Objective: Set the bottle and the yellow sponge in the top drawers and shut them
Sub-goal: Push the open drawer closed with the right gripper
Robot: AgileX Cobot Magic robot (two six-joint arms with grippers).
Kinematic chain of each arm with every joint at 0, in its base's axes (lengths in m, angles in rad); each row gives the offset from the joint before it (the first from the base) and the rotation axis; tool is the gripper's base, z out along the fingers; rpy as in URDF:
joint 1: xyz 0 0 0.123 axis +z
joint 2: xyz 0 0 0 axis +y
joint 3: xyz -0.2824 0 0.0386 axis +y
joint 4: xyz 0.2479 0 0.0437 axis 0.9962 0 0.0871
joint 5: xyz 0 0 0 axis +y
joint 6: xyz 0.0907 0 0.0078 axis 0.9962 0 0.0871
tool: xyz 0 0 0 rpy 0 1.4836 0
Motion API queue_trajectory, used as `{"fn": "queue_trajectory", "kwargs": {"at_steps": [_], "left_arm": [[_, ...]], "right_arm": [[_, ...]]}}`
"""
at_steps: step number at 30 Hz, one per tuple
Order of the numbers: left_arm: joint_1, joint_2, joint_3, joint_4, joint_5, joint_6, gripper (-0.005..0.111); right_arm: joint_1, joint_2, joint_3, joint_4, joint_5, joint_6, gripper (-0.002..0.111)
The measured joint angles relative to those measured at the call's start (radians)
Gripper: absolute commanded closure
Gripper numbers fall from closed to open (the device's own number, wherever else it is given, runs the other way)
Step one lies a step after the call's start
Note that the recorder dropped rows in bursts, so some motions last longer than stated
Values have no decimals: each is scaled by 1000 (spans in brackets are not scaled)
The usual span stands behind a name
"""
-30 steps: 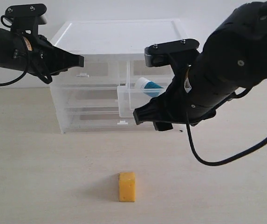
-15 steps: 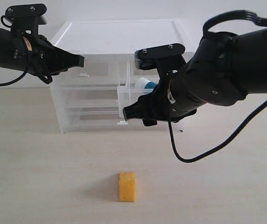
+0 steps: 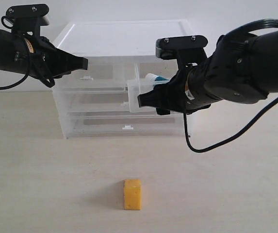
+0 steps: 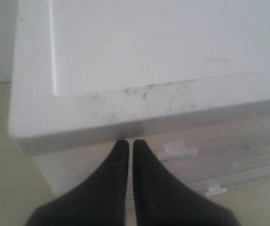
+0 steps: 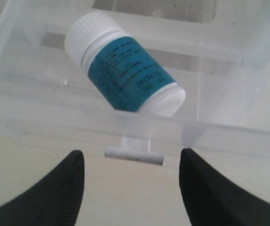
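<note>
**Bottle's in the drawer, sponge is out on the desk**

The right end effector (image 5: 131, 175) is standing half open and isn't holding anything. Its two dark fingers (image 5: 61, 188) are flanking the little white handle (image 5: 134, 154) of the right top drawer (image 3: 141, 92), just short of it. I can't tell if they're actually touching the drawer front.

That drawer is sticking partway out of the chest (image 3: 124, 36). The bottle (image 5: 125, 75) is lying tilted on its side inside it, with the teal body showing through the clear wall.

The left end effector (image 4: 130, 143) is pinched shut on nothing. It's hovering by the chest's white top at the front left corner, up above the left top drawer (image 3: 97, 80), which is sitting pushed in.

The yellow sponge (image 3: 132, 194) is standing alone on the desk (image 3: 41, 184), well out in front of the chest and apart from both arms.
</note>
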Motion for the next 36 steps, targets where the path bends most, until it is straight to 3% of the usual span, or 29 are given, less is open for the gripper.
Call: {"fn": "queue_trajectory", "kwargs": {"at_steps": [19,36], "left_arm": [[-2,0,0,0,0,0,103],[-2,0,0,0,0,0,103]], "right_arm": [[-4,7,-107,-130,-25,78,54],[-13,172,-205,-164,-15,82,54]]}}
